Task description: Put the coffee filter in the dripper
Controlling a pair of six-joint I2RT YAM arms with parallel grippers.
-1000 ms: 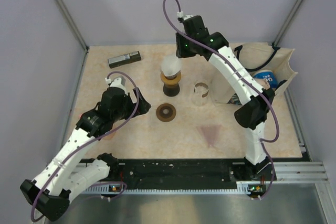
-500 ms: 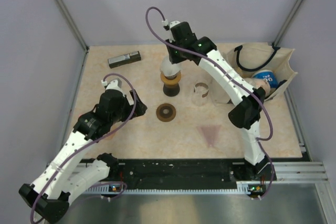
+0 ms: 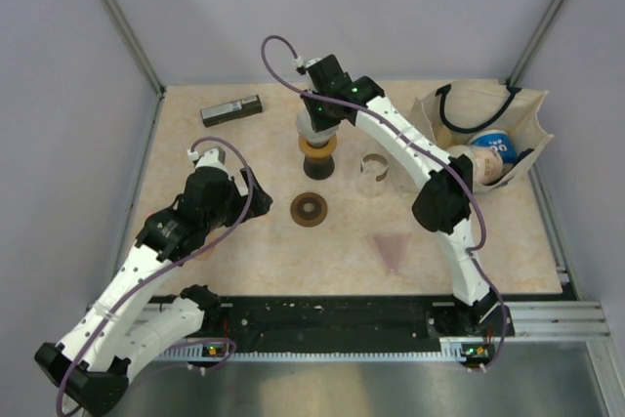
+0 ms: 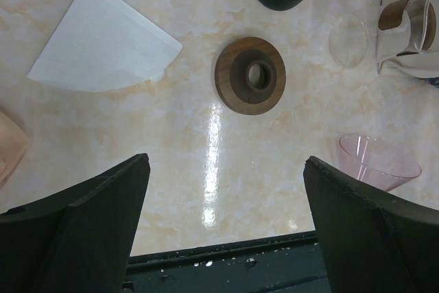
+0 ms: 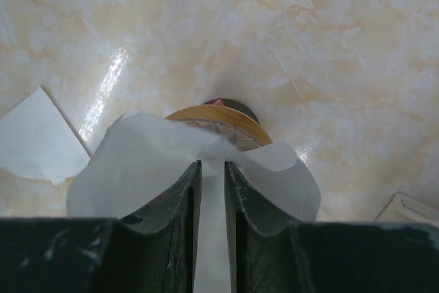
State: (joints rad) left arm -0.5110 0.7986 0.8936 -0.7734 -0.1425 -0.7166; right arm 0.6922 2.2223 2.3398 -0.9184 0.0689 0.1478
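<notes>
The coffee filter (image 5: 137, 156) is a white paper cone, and my right gripper (image 5: 212, 166) is closing on it. The paper flares out on both sides of the fingers. It sits on top of the dripper (image 5: 230, 121), whose wooden collar shows just beyond the paper's edge. From above, the right gripper (image 3: 314, 124) and the filter (image 3: 309, 130) sit on top of the dripper (image 3: 318, 151), a wooden collar on a black base at the table's back middle. My left gripper (image 4: 225, 169) is open and holds nothing, above the table at the near left.
A second white filter (image 4: 103, 32) lies flat on the table at the left. A wooden ring (image 3: 309, 209) lies in front of the dripper, with a pink glass cone (image 3: 394, 251) at the near right. A small glass (image 3: 374, 165), a cloth bag (image 3: 488, 134) and a black bar (image 3: 231, 109) stand further back.
My right arm has swung left and down to the filter, which was already on top of the dripper, and its jaws have narrowed. The left arm has drawn back slightly.
</notes>
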